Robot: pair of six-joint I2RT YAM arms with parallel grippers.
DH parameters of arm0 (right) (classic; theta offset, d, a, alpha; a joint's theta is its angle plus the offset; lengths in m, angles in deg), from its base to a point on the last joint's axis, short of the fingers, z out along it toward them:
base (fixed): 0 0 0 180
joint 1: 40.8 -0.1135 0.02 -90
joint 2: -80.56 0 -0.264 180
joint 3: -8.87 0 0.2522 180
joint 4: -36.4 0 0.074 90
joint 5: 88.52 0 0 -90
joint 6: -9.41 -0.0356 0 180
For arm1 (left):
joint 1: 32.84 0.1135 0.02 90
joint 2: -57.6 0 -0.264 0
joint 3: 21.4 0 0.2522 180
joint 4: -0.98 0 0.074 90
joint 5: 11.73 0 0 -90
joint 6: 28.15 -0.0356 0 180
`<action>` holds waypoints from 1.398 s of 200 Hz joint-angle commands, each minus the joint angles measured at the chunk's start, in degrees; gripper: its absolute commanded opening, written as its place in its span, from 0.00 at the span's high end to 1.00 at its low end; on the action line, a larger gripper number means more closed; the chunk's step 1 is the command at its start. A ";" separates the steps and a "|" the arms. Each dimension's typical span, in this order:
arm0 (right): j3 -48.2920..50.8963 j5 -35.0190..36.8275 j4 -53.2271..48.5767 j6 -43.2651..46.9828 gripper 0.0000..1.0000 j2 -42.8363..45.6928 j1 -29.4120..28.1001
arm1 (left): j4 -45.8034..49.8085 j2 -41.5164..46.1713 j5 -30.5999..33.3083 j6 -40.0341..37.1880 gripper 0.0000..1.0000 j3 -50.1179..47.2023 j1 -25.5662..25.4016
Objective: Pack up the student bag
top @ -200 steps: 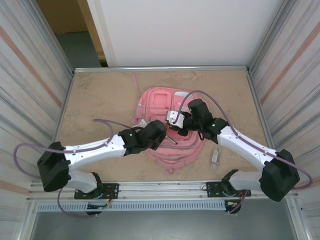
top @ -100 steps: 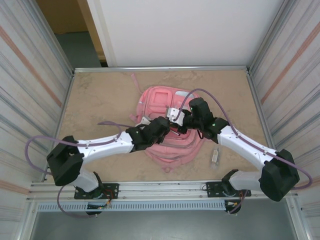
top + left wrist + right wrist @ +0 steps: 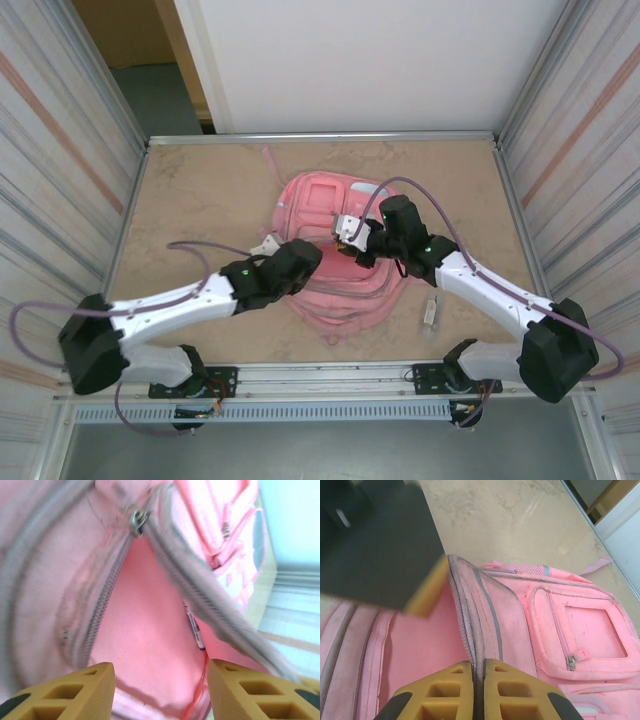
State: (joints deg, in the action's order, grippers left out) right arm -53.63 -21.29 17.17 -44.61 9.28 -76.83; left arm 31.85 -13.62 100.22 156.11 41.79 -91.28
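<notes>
We saw left end effector parted over student bag opening | right end effector clamped on its zipper edge | pen lay inside

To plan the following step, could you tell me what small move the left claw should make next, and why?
Probably lift the left claw clear of the student bag: it is open and empty, a pen already lies inside the compartment, and the right claw pinches the flap open.
</notes>
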 commanded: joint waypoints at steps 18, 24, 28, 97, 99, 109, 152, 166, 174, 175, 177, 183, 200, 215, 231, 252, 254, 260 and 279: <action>0.22 -0.03 -0.11 0.42 1.00 -0.16 -0.69 | -1.49 12.26 0.27 -33.07 0.44 -6.91 3.77; 0.08 0.32 -0.74 1.01 1.00 -0.45 -0.91 | -2.56 14.16 -2.95 -38.18 0.43 -7.88 5.96; 0.02 0.77 -1.22 1.33 1.00 -0.69 -1.09 | -3.15 15.28 -5.30 -41.35 0.42 -8.48 7.85; 3.79 0.52 2.65 -3.13 1.00 1.13 -3.32 | -10.48 23.54 -36.02 -101.70 0.27 -13.41 21.65; 3.99 0.53 2.77 -3.23 1.00 1.21 -3.34 | -10.92 23.22 -36.63 -103.52 0.27 -13.57 21.62; 4.47 0.40 3.04 -3.37 1.00 1.83 -3.31 | -13.28 21.24 -39.59 -112.77 0.27 -14.17 21.59; 4.53 0.64 -0.04 -2.56 1.00 3.91 -3.34 | -15.10 9.63 -43.82 -135.78 0.25 -10.38 21.74; 4.19 0.44 -1.42 -2.03 1.00 4.31 -3.25 | -15.67 6.61 -43.20 -140.10 0.25 -9.11 21.67; 4.00 0.44 -2.13 -1.64 1.00 4.40 -3.22 | -19.01 5.00 -41.30 -141.63 0.25 -9.50 21.74; 3.99 0.44 -2.15 -1.63 1.00 4.49 -3.24 | -19.55 4.84 -40.94 -141.76 0.26 -9.60 21.76; 4.06 0.42 -2.17 -1.62 1.00 4.56 -3.30 | -20.72 4.51 -40.17 -141.84 0.26 -9.74 21.78; 4.24 0.37 -1.90 -1.75 1.00 4.75 -3.27 | -23.88 3.20 -38.00 -141.76 0.27 -10.08 21.78; 4.91 1.21 -0.02 -3.83 1.00 4.54 -3.19 | -27.06 -0.35 -35.84 -141.49 0.39 -8.75 22.28; 5.43 4.52 4.12 -10.37 0.96 3.08 -2.29 | -26.54 -4.65 -32.09 -139.71 0.54 -5.96 22.70; 6.35 9.55 8.21 -19.89 0.80 3.04 -2.03 | -28.24 -8.24 -32.87 -139.24 0.75 -5.04 22.86; 7.09 23.86 8.95 -36.99 0.60 4.77 -0.43 | -30.88 -10.38 -31.19 -133.41 1.00 -5.31 22.89; 7.01 25.54 8.28 -38.81 0.59 4.93 -0.11 | -30.96 -10.53 -30.50 -132.83 1.00 -5.31 22.76; 6.54 29.03 5.74 -43.91 0.58 5.36 1.22 | -31.16 -10.91 -28.67 -131.71 1.00 -5.35 22.31; 4.44 30.50 -4.74 -61.61 0.54 5.65 8.18 | -33.99 -10.78 -24.08 -131.25 1.00 -7.31 19.66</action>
State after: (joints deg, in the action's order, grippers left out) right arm -47.07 -2.10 21.76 -78.88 12.75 -75.47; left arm 2.82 -24.25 69.14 21.38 35.17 -69.57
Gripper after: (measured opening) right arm 0.423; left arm 0.099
